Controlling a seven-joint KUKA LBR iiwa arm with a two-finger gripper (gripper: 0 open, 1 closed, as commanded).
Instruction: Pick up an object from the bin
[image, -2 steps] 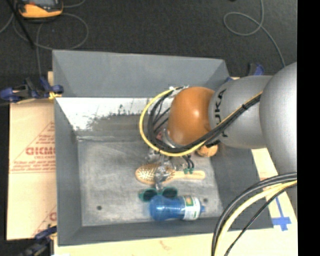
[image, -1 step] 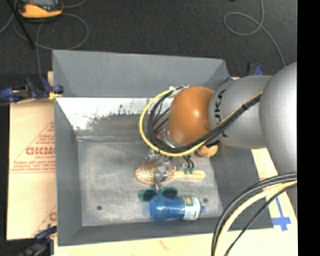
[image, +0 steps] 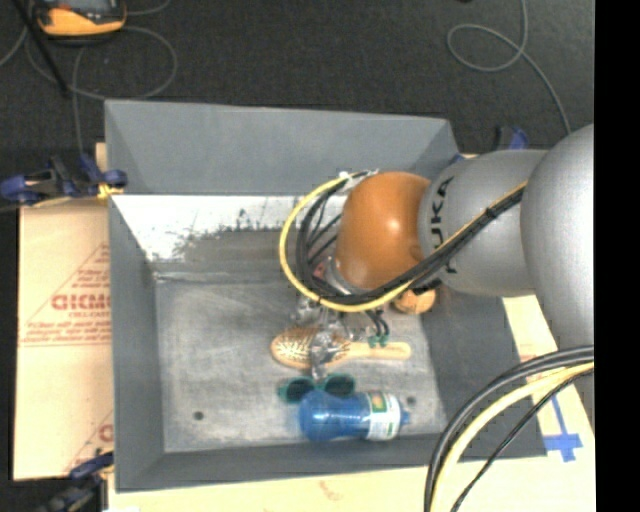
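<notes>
Tan wooden brush (image: 292, 349) is lying directly under your pincer (image: 322, 350), its long axis running left-right across lower centre, handle pointing right. You cannot tell whether the pincer is spread.

- Left half of bin floor (image: 200, 350): bare, open to entry from above.
- Centre to front right: wooden hairbrush (image: 298, 348), teal sunglasses (image: 297, 389) and blue bottle (image: 345, 418), lying close together.
- Back right: overhung by arm (image: 500, 230), its orange cover (image: 380, 235) and looped cables (image: 296, 225).
- Between bottle and front wall: a narrow bare strip.
</notes>
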